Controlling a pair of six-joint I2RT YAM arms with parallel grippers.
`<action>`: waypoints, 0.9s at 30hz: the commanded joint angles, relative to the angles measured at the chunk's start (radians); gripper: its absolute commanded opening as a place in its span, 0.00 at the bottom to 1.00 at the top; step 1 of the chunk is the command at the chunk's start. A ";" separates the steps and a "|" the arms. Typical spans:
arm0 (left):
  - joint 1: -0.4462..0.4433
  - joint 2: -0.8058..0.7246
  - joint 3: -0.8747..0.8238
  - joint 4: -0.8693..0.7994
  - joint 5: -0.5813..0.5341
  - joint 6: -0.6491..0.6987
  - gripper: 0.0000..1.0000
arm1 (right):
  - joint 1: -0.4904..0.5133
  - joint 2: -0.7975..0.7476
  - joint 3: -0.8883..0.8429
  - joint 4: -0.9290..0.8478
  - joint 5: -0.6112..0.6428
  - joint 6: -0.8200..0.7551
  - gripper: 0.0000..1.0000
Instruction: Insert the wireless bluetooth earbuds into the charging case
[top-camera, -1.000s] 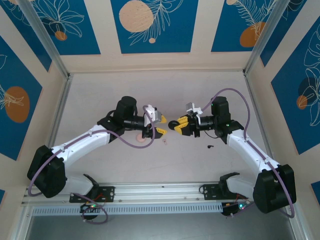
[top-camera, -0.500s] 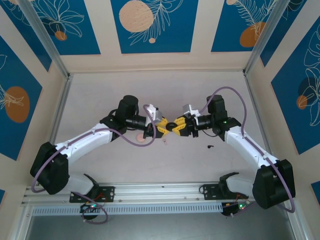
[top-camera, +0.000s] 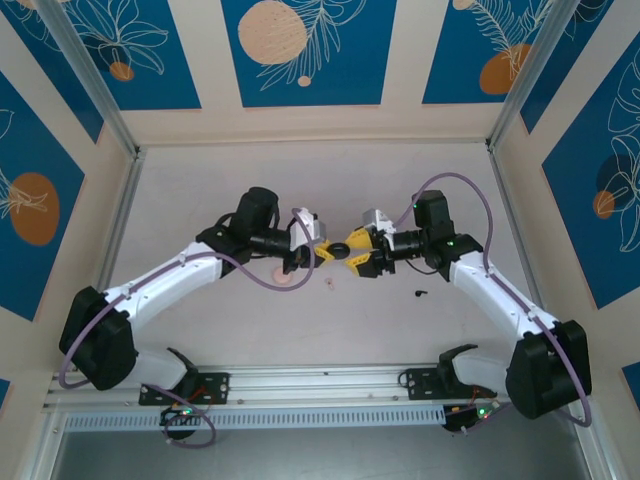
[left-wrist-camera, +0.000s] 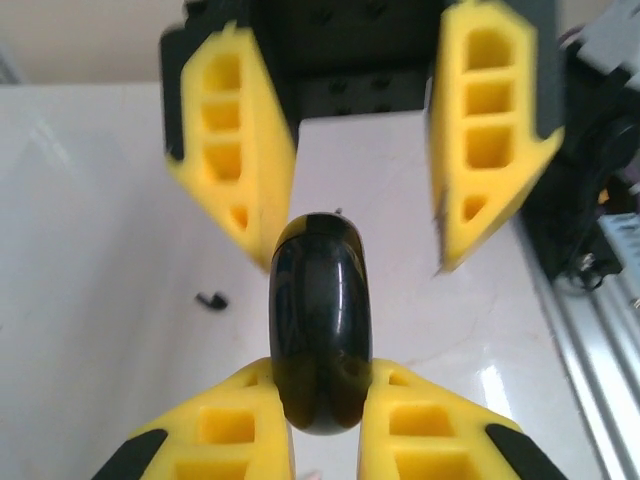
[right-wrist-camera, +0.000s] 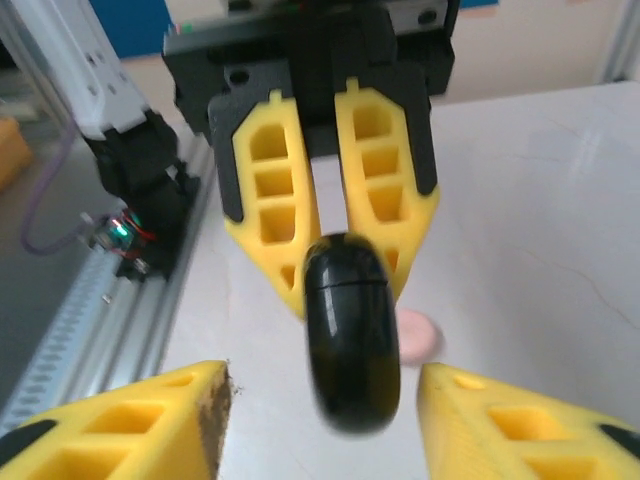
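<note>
The left hand (left-wrist-camera: 322, 390) pinches the case (left-wrist-camera: 320, 300) in mid-air, with the right hand (top-camera: 345, 252) spread wide around it. The right should stay there and close on the case again, leaving the earbud (top-camera: 420, 293) lying on the tabletop (top-camera: 300, 180).

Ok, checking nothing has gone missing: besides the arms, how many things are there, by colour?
Black: 2 (round charging case, one earbud)
Pink: 1 (flat disc)
Total: 3
A speck beside the disc is too small to class, so it is not counted.
</note>
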 joint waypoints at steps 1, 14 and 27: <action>-0.024 0.002 0.105 -0.289 -0.207 0.164 0.14 | 0.041 -0.066 0.052 -0.132 0.191 -0.120 0.56; -0.072 0.042 0.205 -0.457 -0.312 0.262 0.16 | 0.176 0.079 0.145 -0.127 0.277 -0.184 0.57; -0.083 0.034 0.195 -0.413 -0.269 0.230 0.18 | 0.177 0.160 0.189 -0.153 0.201 -0.219 0.24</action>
